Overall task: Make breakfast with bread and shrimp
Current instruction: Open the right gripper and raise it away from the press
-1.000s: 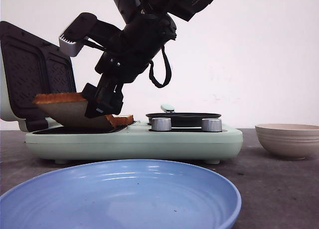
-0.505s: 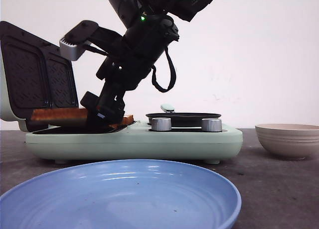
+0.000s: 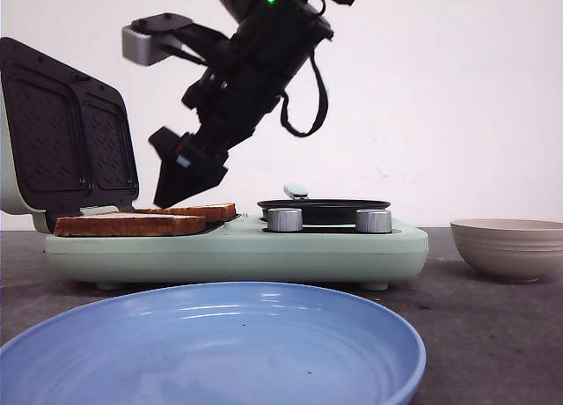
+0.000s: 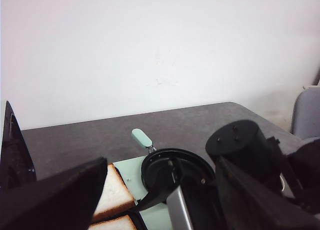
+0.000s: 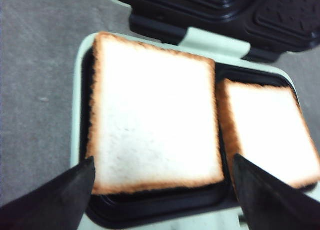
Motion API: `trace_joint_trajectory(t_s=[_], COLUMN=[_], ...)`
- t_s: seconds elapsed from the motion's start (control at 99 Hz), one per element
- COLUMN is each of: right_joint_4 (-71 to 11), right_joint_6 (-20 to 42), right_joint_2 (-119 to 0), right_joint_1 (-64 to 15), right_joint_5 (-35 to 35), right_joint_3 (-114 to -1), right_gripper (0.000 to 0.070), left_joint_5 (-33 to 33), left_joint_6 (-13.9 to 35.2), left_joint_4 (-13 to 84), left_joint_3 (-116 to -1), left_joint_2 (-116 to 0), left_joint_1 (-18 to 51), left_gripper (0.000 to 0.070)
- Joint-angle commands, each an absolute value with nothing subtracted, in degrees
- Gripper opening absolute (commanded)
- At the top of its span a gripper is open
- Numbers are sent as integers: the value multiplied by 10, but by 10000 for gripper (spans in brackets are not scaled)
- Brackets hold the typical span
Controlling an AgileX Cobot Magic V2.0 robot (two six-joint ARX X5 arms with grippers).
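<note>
1. You see both bread [image 5: 155,115] slices lying flat, side by side, in the open sandwich maker [image 3: 237,251].
2. Your right gripper [image 5: 160,182] hangs above them, fingers spread, empty.
3. Your left gripper [image 4: 160,190] fingers are spread too.

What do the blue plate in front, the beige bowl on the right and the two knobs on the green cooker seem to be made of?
The blue plate looks like glazed ceramic, though glossy plastic is possible: soft highlights, faint rings. The beige bowl seems matte stoneware: dull surface, fine horizontal ridges. The two knobs look like brushed metal or metal-coloured plastic: silvery sheen. The green cooker seems to have a smooth painted or plastic body.
</note>
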State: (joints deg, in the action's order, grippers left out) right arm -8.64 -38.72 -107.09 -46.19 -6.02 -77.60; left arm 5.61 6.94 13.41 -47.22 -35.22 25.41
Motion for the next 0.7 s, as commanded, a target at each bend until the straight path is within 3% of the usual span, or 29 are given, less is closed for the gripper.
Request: trace_joint_trajectory(t_s=[0.0,0.182,0.515,0.687], right_joint_4=[-88,-89,-104,-148], right_joint_6=[-353,-281,-93,-47], right_joint_2=[-1060,-1007,-870,-803], right_joint_1=[-463,-448,-392,-353], right_joint_5=[-61,-60,-58,-58], right_joint_3=[-792,-792,-792,-792], right_gripper=[547,546,546,546], left_joint_5=[54,54,54,54], left_joint_6=[65,65,65,65], left_joint_4=[124,124,124,126], left_joint_3=[-475,-475,-475,-475], left_joint_2=[-354,-354,-354,-354], left_joint_1=[258,258,258,258], left_gripper=[394,394,394,394])
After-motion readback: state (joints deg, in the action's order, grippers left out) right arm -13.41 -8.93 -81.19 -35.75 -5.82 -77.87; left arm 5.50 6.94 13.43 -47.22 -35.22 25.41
